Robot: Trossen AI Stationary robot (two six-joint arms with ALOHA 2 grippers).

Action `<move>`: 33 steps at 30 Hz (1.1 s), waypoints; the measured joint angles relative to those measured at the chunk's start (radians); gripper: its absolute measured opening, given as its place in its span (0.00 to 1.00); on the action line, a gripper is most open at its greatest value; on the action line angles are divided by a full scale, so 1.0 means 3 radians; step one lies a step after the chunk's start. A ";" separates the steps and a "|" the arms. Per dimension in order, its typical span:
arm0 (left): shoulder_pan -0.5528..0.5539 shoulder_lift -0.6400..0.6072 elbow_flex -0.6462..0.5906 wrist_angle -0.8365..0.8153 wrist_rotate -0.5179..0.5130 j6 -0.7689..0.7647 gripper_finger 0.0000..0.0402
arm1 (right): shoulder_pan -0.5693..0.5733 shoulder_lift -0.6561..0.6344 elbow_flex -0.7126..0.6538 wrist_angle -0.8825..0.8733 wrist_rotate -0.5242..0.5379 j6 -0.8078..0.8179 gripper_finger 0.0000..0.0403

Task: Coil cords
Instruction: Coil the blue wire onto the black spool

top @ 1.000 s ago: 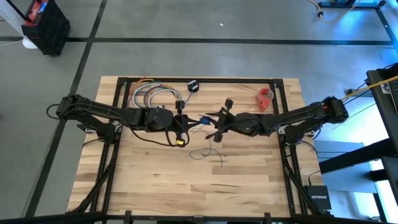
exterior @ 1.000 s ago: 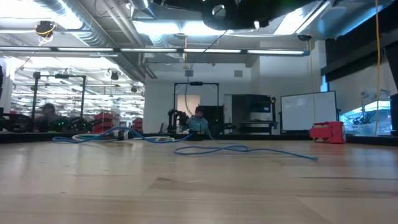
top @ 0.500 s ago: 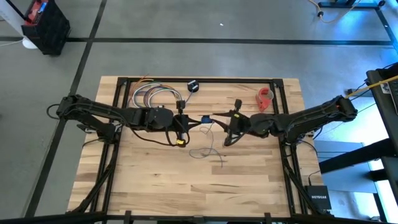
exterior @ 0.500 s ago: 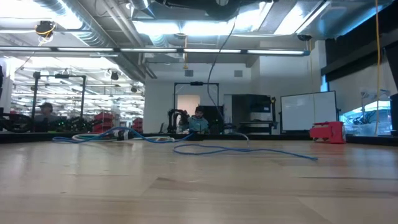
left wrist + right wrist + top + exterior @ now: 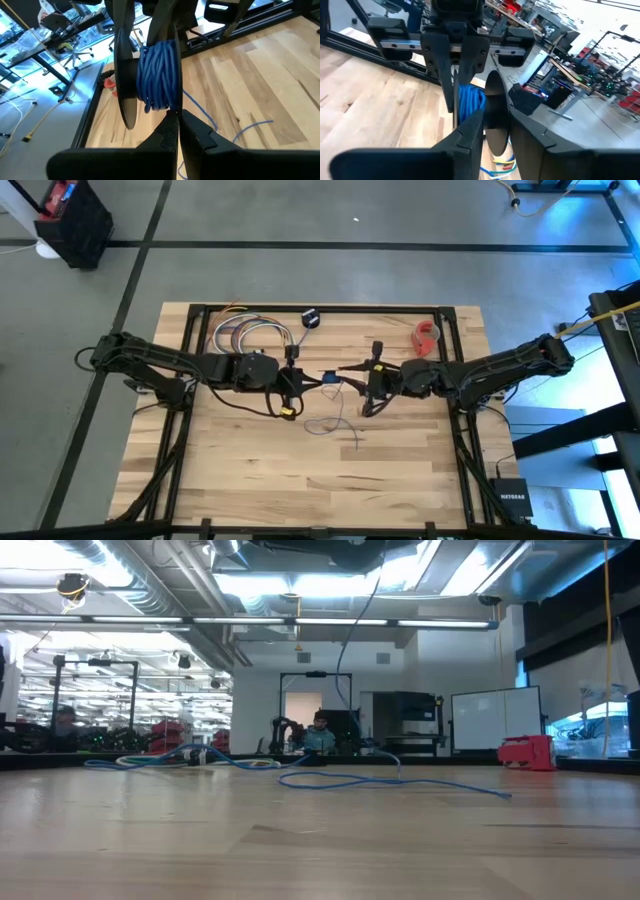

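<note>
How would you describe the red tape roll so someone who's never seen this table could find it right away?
Start at the wooden table and go to its far edge, on the right arm's side. The red tape roll lies there near the corner, apart from the right gripper at mid-table. It is the only red thing on the table, unlike the pale coiled wires at the far left.

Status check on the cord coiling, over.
Left pincer shut on the spool of blue cord, mid-table. Right pincer closing on the spool's black disc. Loose cord tail trails on table. Nothing blocking.
</note>
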 joint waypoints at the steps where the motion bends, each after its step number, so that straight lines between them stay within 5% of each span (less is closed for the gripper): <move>1: 0.0000 0.0000 0.0000 -0.0001 0.0000 0.0001 0.00 | 0.0000 0.0000 0.0000 0.0000 -0.0014 0.0000 0.23; 7: -0.0001 0.0001 0.0000 0.0014 0.0012 0.0002 0.01 | 0.0001 0.0001 0.0000 -0.0046 -0.0031 -0.0071 0.03; 16: 0.0008 -0.0016 0.0000 0.0053 -0.0059 -0.0188 0.11 | 0.0003 0.0005 0.0000 -0.0049 0.0014 -0.0083 0.02; 26: -0.0031 -0.0193 0.0003 -0.0260 -0.0096 -0.0428 0.34 | 0.0064 -0.0303 -0.0005 -0.0008 0.0715 0.0140 0.01; 33: 0.0022 0.0146 -0.0354 0.0643 -0.0138 -0.0459 0.35 | 0.0271 -0.0453 -0.0056 0.0183 0.1288 0.0125 0.01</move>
